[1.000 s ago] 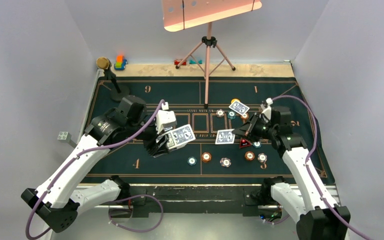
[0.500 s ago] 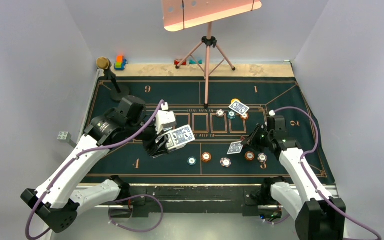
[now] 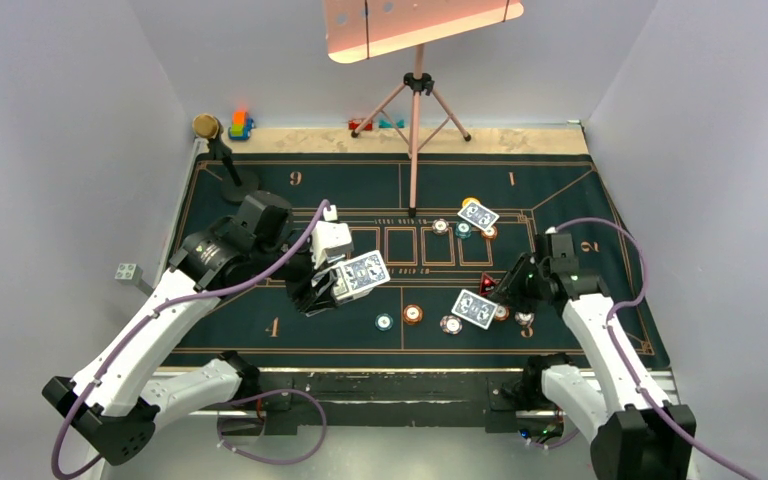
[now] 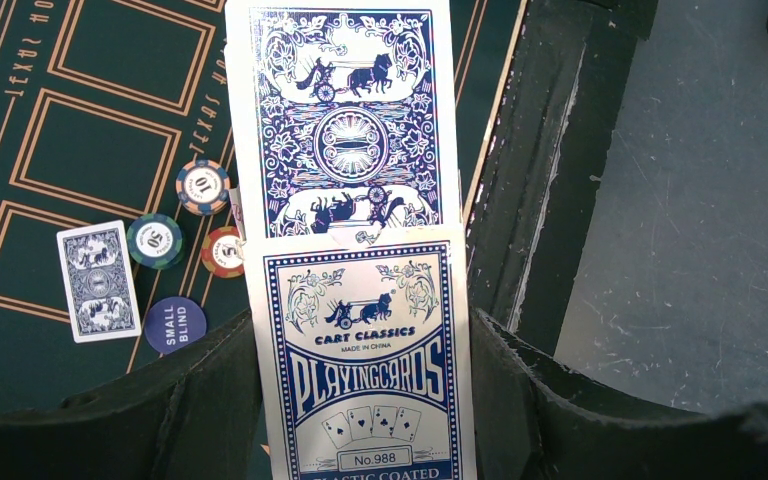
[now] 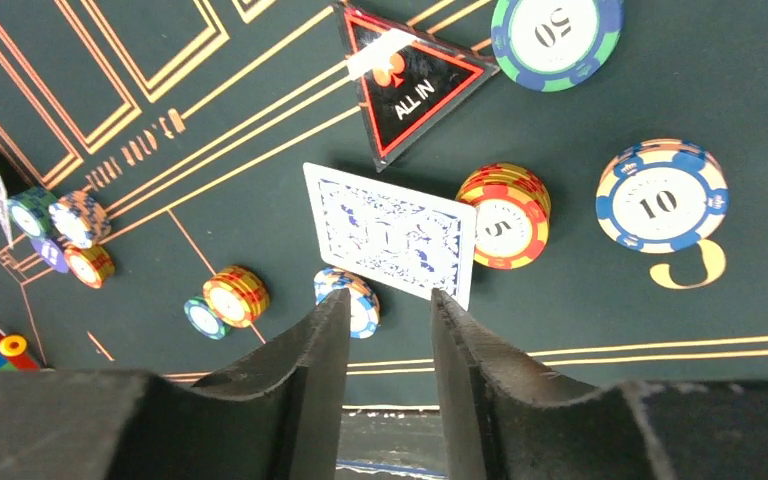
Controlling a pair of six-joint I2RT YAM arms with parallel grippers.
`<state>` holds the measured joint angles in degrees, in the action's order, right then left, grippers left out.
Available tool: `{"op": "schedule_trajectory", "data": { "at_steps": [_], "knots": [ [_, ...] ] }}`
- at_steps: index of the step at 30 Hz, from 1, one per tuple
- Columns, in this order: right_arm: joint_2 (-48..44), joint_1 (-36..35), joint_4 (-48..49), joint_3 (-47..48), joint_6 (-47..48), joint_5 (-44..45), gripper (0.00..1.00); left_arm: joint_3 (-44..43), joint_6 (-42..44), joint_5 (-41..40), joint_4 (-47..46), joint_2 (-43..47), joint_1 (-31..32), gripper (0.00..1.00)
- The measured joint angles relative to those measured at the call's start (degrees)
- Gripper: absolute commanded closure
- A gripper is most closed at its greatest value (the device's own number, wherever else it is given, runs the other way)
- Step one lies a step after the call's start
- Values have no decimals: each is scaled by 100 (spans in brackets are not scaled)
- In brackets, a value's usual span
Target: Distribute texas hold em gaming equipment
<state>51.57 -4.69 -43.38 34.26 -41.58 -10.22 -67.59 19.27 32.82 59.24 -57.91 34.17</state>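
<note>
My left end effector (image 4: 365,360) is clamped on the deck box (image 4: 358,400), held above the mat (image 5: 710,80) on the desk. A stack of cards sticks out of the top, I judge so the other arm can draw from it.

My right end effector (image 5: 388,310) hangs low with its fingers apart and nothing between them. The dealt card (image 5: 390,243) lies face down just ahead of them, inside a player's cluster of chips, where I think it belongs.

It is crowded there. The card sits against an orange stack (image 5: 505,215), whether touching or leaning I cannot tell. The ALL IN marker (image 5: 407,85) is just beyond it, and a blue-white chip (image 5: 358,298) sits under my fingertips. Lifting away could nudge any of them. The tripod (image 3: 416,140) stands mid-mat further out.
</note>
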Motion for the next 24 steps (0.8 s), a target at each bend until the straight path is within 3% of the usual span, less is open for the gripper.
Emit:
{"op": "schedule_trajectory", "data": {
  "at_steps": [5,8,9,13,20,24],
  "knots": [
    [-254,0,-446,621,-35,343,47,0,0,0,0,-2,0,100],
    [-424,20,-496,940,-11,310,23,0,0,0,0,-4,0,100],
    [-492,24,-411,1005,-2,203,20,0,0,2,0,-4,0,100],
    [-557,-155,201,1102,-2,-632,15,0,-2,46,0,-4,0,100],
    [796,-1746,1720,2203,-149,-2004,10,0,-7,153,-2,-37,0,100],
    [1261,-2315,2201,2527,-164,-2343,8,0,-4,157,-4,-42,0,100]
  ]
}}
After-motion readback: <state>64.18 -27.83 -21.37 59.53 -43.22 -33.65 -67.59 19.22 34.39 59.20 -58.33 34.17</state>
